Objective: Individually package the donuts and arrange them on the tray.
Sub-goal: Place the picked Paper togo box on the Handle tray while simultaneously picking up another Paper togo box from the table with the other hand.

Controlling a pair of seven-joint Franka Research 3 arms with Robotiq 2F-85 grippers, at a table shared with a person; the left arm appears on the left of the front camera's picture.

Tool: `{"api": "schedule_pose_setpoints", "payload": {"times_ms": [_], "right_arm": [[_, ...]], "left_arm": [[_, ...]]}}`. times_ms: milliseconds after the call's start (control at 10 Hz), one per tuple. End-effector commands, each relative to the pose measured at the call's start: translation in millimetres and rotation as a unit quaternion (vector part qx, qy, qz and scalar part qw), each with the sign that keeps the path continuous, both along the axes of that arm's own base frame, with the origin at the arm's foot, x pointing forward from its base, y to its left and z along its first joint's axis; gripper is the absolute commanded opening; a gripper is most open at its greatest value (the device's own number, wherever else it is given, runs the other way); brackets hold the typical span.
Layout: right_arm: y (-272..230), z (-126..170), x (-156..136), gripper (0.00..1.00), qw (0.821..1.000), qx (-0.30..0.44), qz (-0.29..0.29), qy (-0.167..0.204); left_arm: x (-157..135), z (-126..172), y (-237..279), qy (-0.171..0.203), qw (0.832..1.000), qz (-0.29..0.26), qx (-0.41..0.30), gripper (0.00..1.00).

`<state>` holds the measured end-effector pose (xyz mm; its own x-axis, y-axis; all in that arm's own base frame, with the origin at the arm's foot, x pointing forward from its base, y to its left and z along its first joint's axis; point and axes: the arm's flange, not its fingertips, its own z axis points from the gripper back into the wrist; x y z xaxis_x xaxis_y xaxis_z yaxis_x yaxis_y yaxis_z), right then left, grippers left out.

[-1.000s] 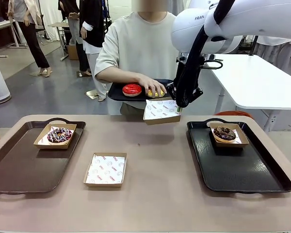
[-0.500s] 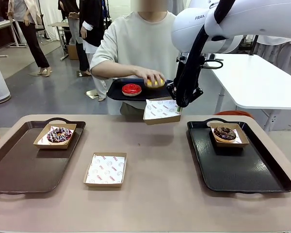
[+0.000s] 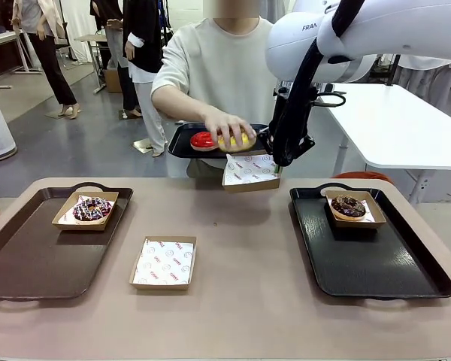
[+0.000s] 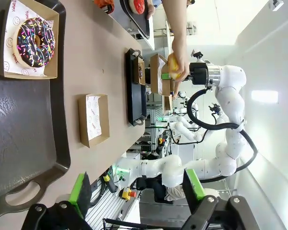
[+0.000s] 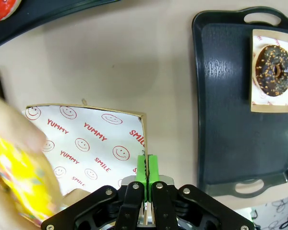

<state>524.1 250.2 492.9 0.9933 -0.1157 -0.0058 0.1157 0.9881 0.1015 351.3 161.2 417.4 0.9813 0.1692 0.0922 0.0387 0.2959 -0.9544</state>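
My right gripper (image 3: 275, 160) is shut on the edge of an open paper box (image 3: 249, 171) and holds it in the air above the table's far edge; in its wrist view the green pads (image 5: 146, 173) pinch the box wall (image 5: 143, 125). The person's hand holds the yellow donut (image 3: 237, 140) just above that box, and it looks blurred (image 5: 19, 189) from the wrist. The red donut (image 3: 201, 140) lies on the black tray (image 3: 179, 144) that the person holds. My left gripper (image 4: 137, 190) is open and points sideways, off to the side of the left tray (image 4: 29, 124).
A chocolate donut with coloured sprinkles (image 3: 92, 209) sits boxed on the brown left tray (image 3: 30, 263). A chocolate donut with pale sprinkles (image 3: 348, 206) sits boxed on the black right tray (image 3: 368, 263). An empty box (image 3: 164, 262) stands mid-table.
The person's hand has picked the yellow donut up off the held tray and brought it over the box in my right gripper. Neither arm has moved.
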Motion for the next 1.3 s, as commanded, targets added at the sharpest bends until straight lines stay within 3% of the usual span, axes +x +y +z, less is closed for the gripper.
{"api": "schedule_pose_setpoints", "payload": {"times_ms": [0,1200], "right_arm": [[-0.7,0.2,-1.5,0.0,1.0,0.0,-0.001,0.0],[-0.7,0.2,-1.5,0.0,1.0,0.0,-0.001,0.0]], "left_arm": [[-2.8,0.3,1.1,-0.002,1.0,-0.005,-0.002,1.0],[-2.8,0.3,1.1,-0.002,1.0,-0.005,-0.002,1.0]]}}
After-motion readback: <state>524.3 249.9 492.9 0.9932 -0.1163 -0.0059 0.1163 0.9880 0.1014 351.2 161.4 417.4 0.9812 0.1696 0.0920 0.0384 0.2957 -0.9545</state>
